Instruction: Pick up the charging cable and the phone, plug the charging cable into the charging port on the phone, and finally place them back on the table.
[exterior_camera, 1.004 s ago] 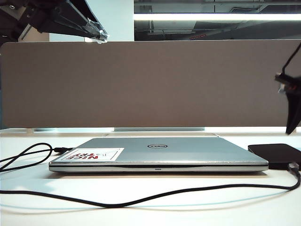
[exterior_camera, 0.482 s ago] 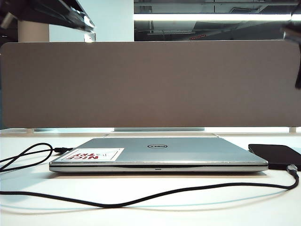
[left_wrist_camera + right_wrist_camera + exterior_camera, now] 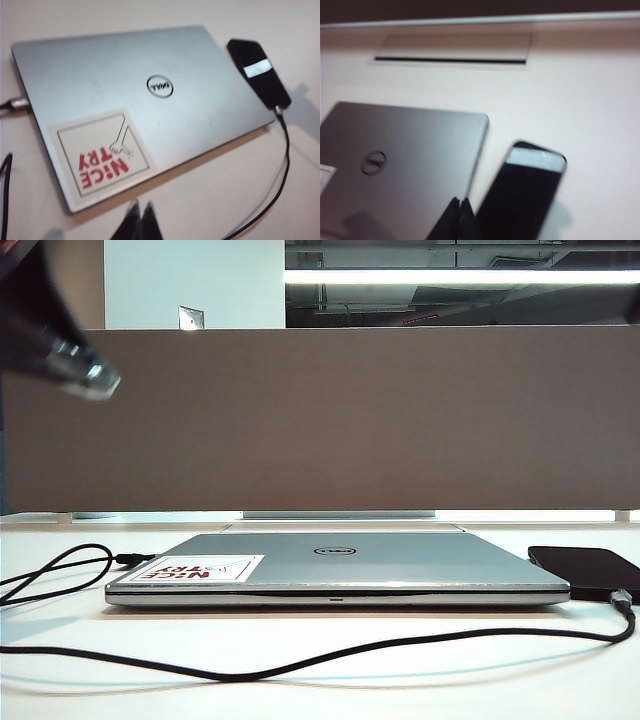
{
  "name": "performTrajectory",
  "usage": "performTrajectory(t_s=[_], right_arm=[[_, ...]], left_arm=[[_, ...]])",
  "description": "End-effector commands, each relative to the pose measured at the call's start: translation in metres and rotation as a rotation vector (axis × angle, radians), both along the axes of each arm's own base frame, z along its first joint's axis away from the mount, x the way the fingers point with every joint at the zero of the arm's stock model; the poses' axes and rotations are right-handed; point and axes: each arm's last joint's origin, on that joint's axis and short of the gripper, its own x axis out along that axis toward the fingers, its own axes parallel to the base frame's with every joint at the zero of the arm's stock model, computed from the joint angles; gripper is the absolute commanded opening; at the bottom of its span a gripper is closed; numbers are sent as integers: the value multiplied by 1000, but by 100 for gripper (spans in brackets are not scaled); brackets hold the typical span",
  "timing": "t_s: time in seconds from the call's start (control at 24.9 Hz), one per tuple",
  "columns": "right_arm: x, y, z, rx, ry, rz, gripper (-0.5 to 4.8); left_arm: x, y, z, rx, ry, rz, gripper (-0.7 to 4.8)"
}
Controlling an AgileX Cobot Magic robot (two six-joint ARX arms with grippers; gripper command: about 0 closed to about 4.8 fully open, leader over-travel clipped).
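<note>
Already plugged together, the charging cable and phone lie on the table below both grippers. Left gripper and right gripper hang clenched and empty, probably because placement is done.

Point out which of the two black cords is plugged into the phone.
The charging cable running across the front of the table, ending at the phone; the other cord enters the laptop's left side.
</note>
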Motion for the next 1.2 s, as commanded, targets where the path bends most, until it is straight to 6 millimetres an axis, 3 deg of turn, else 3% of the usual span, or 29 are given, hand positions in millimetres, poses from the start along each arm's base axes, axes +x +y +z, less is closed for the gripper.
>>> performTrajectory(t_s=[0.04, 0.36, 0.48, 0.92, 1.2], right_arm=[[-14, 2, -10, 19, -30, -2, -6], [-44, 3, -58, 35, -212, 29, -6], [-54, 4, -77, 41, -220, 27, -5], [-60, 3, -82, 59, -200, 22, -5], [-60, 3, -82, 59, -200, 21, -5]], left_arm=[[-8, 5, -11, -34, -62, 1, -5], [-28, 17, -37, -76, -224, -18, -4], [-32, 20, -38, -107, -279, -18, -4], [-32, 20, -75, -96, -342, -30, -5], [-34, 27, -64, -106, -480, 7, -4]])
